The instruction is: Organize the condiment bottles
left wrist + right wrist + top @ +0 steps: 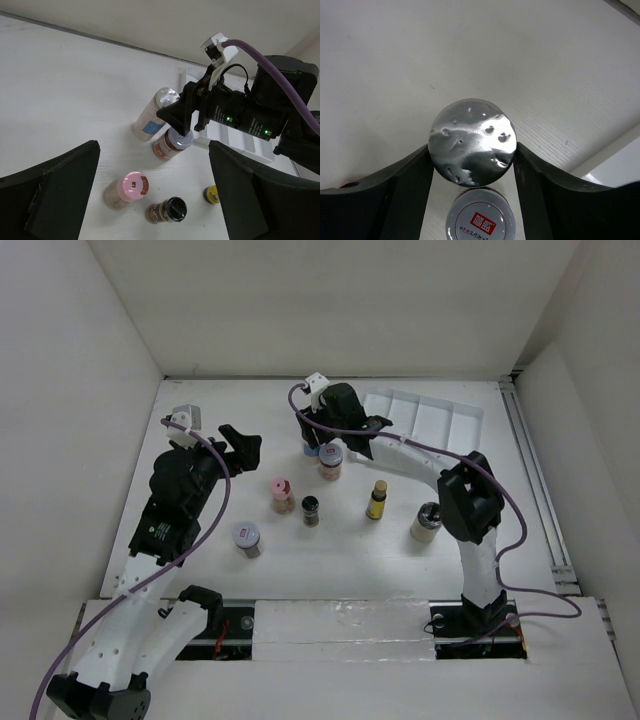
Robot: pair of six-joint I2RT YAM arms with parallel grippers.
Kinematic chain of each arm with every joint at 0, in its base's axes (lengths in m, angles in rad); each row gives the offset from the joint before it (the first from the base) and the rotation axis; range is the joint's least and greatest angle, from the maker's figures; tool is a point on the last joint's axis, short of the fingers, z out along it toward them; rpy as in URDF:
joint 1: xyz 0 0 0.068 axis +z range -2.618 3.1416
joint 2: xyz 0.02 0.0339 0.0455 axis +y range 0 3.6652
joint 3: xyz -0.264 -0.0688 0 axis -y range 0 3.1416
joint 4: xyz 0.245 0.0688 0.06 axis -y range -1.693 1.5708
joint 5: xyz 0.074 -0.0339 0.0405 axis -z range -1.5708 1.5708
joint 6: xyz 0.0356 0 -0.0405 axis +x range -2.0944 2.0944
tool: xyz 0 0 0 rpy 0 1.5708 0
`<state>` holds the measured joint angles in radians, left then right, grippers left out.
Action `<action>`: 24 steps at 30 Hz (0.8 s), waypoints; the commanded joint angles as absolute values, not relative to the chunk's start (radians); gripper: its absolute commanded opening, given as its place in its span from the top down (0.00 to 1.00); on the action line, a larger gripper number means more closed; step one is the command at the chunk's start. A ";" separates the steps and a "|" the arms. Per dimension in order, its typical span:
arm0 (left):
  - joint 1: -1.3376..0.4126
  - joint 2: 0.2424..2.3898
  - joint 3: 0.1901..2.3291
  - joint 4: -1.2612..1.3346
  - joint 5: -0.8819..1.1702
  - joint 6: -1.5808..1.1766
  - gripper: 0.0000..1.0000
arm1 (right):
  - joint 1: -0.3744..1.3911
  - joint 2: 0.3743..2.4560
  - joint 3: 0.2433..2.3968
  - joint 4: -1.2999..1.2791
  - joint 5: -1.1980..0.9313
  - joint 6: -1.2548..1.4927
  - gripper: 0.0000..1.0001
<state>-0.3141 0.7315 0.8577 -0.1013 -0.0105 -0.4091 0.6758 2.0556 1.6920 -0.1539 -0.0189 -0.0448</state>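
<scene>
Silver jar point(470, 140) was pinched by right gripper point(472, 149); straight-up lift was needed, probably, red-label jar point(480, 220) crowded just beside. Left gripper point(152, 145) was spread, empty.

We see our left arm point(180, 505) and right arm point(470, 505) in white shells with black joint housings, a purple cable point(225, 490) trailing each. Left tool point(243, 443) and right tool point(472, 145) have matte black fingers point(60, 190); green lights point(229, 119) glow on the right wrist.

A white divided tray point(445, 418) lies at the far right corner of a pale table point(340, 565), boxed in by plain white walls point(330, 310) on three sides.
</scene>
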 commanded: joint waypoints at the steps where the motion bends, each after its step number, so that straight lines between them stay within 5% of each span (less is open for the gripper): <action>1: -0.316 0.729 0.854 -0.055 0.009 -0.410 0.13 | 0.678 2.057 1.740 -0.052 0.031 -0.032 0.34; 11: -0.316 0.729 0.854 -0.055 0.009 -0.410 0.13 | 0.602 1.888 1.727 0.150 0.006 0.005 0.39; 24: -0.316 0.729 0.854 -0.046 0.009 -0.410 0.13 | 0.348 1.924 1.766 0.126 -0.003 0.052 0.39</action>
<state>-0.3141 0.7315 0.8577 -0.0990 -0.0032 -0.4091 0.3523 1.9274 1.6936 0.0380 0.0055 0.0322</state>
